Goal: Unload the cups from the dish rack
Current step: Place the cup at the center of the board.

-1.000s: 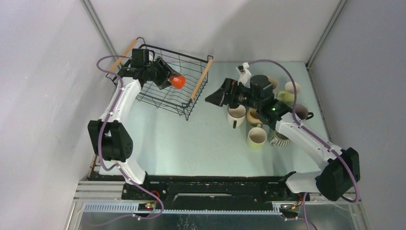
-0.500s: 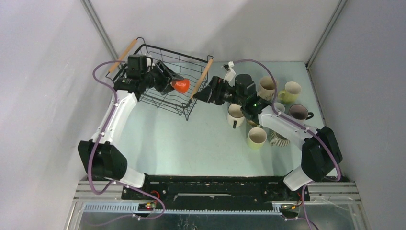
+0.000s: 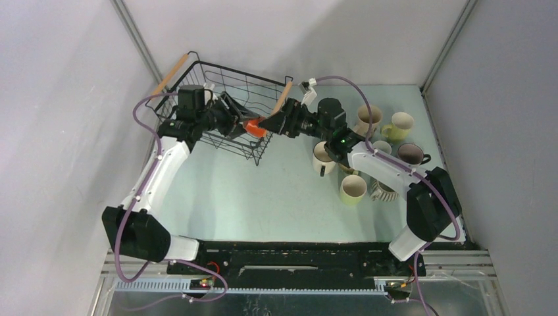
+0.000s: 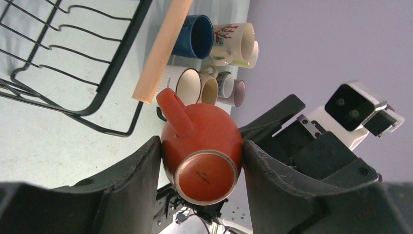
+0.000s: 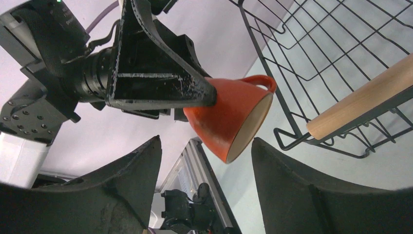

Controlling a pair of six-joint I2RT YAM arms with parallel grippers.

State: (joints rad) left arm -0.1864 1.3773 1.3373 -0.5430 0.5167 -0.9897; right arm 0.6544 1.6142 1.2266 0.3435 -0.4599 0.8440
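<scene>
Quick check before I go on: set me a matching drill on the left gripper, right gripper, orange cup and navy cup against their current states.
1 left gripper
2 right gripper
3 orange cup
4 navy cup

A among other cups, past the dish rack
B open, fingers either side of the cup's mouth
C held in the air
D shut on the cup's base end

Pairs: 1-D, 2-B, 3-C, 4-A

We see bright, even, diffuse light from overhead. Under the rectangular black wire dish rack (image 3: 245, 84) the pale green table (image 3: 263, 197) shows only faint, soft shadows. Beside the rack, the glossy orange ceramic cup (image 4: 202, 141) is sharp; both wrist views' bottom edges are dark and blurred.
</scene>
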